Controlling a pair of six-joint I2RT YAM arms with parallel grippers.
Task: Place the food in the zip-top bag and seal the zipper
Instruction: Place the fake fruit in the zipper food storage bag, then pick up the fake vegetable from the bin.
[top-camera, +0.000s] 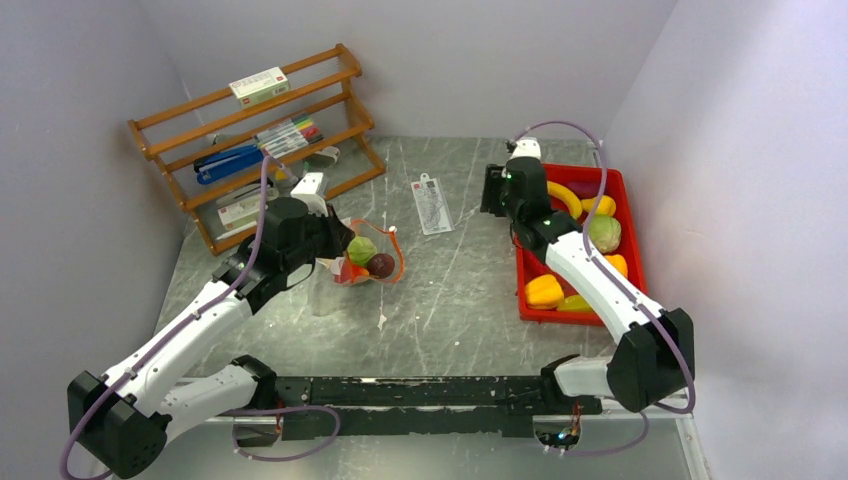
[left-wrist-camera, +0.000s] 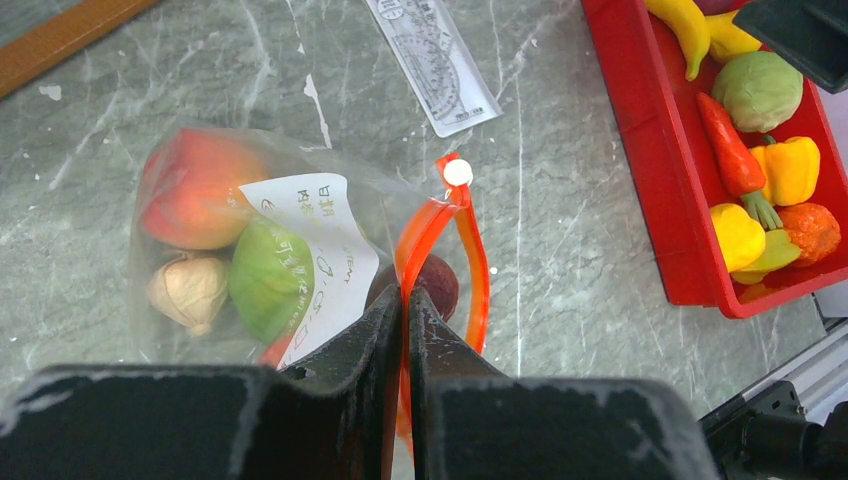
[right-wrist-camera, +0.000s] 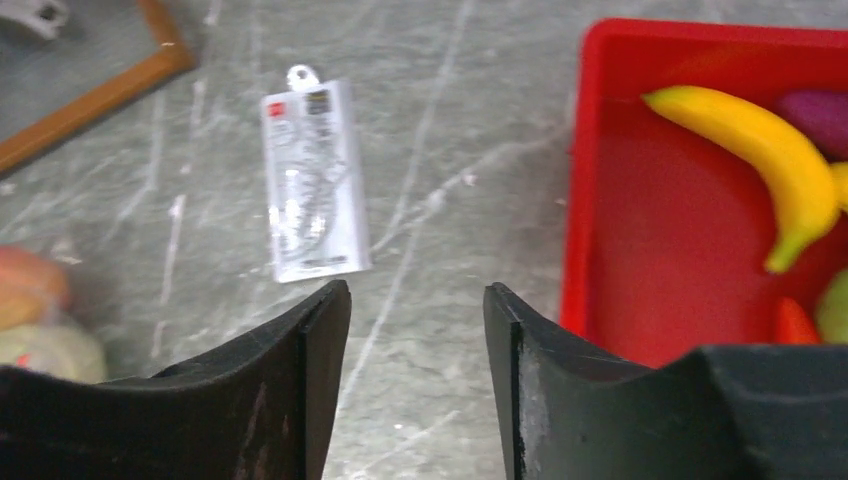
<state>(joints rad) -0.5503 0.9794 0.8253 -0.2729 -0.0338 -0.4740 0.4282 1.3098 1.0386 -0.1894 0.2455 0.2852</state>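
The clear crinkly plastic zip-top bag (left-wrist-camera: 250, 165) is held up over the grey marbled tabletop (left-wrist-camera: 560, 200), left of centre and right at the left arm's tip. Its red-orange zipper strip (left-wrist-camera: 420, 232) bows open in a loop, w/ a small white slider (left-wrist-camera: 457, 172) at the far end. Thru the plastic you see a peach-red ball (left-wrist-camera: 195, 190), a green ball (left-wrist-camera: 265, 280), a beige knobbly piece (left-wrist-camera: 190, 290) and a white printed slip (left-wrist-camera: 310, 230). A dark purple ball (left-wrist-camera: 435, 280) sits at the mouth, inside the loop. The left gripper (left-wrist-camera: 405, 300) has its black fingers pinched on the near part of the strip. Beyond the bag lies a flat white printed packet (left-wrist-camera: 435, 65). Further right, a red plastic tray (left-wrist-camera: 640, 150) holds a yellow banana (left-wrist-camera: 685, 25), a green leafy ball (left-wrist-camera: 757, 90), a red chili (left-wrist-camera: 730, 150) and a yellow pepper (left-wrist-camera: 790, 165). The right gripper (right-wrist-camera: 417, 295) hangs over the table btw packet and tray, fingers wide apart, holding nothing. A wooden slatted rack (top-camera: 250, 140) stands back left.
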